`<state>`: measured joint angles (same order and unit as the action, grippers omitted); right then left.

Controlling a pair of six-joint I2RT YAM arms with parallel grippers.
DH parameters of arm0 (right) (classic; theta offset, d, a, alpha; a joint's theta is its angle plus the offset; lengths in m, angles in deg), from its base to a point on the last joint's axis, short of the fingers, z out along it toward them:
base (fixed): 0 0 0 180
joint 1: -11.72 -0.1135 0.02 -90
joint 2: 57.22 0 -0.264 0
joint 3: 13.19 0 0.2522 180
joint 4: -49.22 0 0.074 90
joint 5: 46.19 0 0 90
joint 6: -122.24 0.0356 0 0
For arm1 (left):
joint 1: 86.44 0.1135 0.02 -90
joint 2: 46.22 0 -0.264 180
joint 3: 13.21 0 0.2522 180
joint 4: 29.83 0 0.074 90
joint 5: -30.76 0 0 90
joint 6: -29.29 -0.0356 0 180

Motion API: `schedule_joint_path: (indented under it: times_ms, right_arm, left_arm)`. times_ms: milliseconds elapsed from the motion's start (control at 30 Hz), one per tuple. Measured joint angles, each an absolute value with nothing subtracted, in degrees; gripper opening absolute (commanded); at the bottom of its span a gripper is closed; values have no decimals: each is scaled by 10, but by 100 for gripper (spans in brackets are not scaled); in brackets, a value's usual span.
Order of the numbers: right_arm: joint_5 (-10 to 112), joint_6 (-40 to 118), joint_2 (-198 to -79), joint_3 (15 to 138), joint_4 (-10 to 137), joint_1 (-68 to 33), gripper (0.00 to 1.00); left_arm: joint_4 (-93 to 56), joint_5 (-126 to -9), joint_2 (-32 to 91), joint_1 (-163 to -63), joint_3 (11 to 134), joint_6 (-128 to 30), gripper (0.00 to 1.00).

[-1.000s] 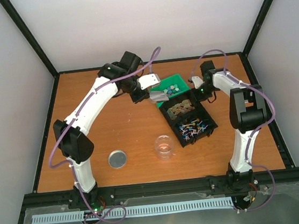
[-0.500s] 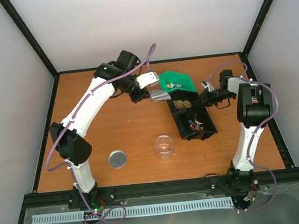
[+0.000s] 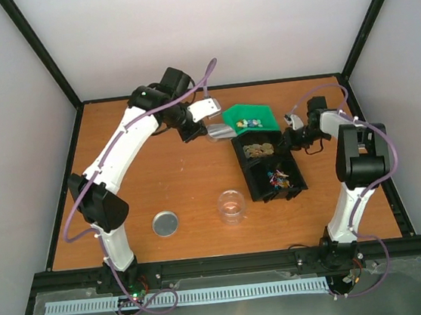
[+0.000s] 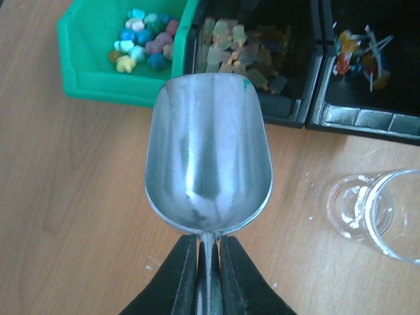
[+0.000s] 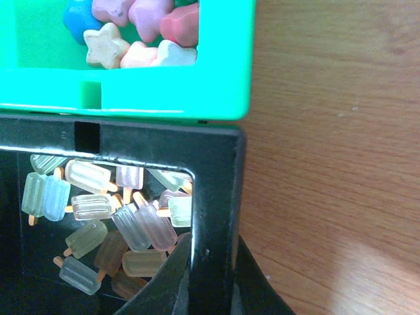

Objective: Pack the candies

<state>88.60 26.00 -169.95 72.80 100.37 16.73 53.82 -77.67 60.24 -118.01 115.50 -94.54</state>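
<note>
Scooping step: I am holding an empty metal scoop (image 4: 209, 151) just short of the green bin (image 3: 266, 114), mouth toward it.
Left end effector (image 4: 209, 262): I am clenching it on the scoop's handle.
Right end effector (image 5: 209, 262): I am gripping the right wall of the black tray (image 5: 213, 197), steadying it.
Candies (image 4: 141, 39): they are lying in the green bin at the far side of the tabletop (image 3: 175, 184), touching the tray's far end.
Next move: I am judging the scoop needs to push forward into the pile, then carry to the clear jar (image 3: 231, 205) near the front.
</note>
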Motion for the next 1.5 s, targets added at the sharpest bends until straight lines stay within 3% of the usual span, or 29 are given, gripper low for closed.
schedule_joint_path:
  times_ms: [400,600,867,1500]
  right_arm:
    - [659,270,-1640,731,1009,70,3]
    - [595,272,-1632,731,1009,34,3]
    - [585,274,-1630,731,1009,30,7]
    - [589,327,-1630,728,998,-5,3]
  left_arm:
    - [583,-694,610,-1229,1171,-1025,1]
    - [612,-658,690,-1265,1252,-1035,1]
    - [665,-619,773,-1291,1324,-1036,1]
    - [744,-512,847,-1335,1388,-1036,1]
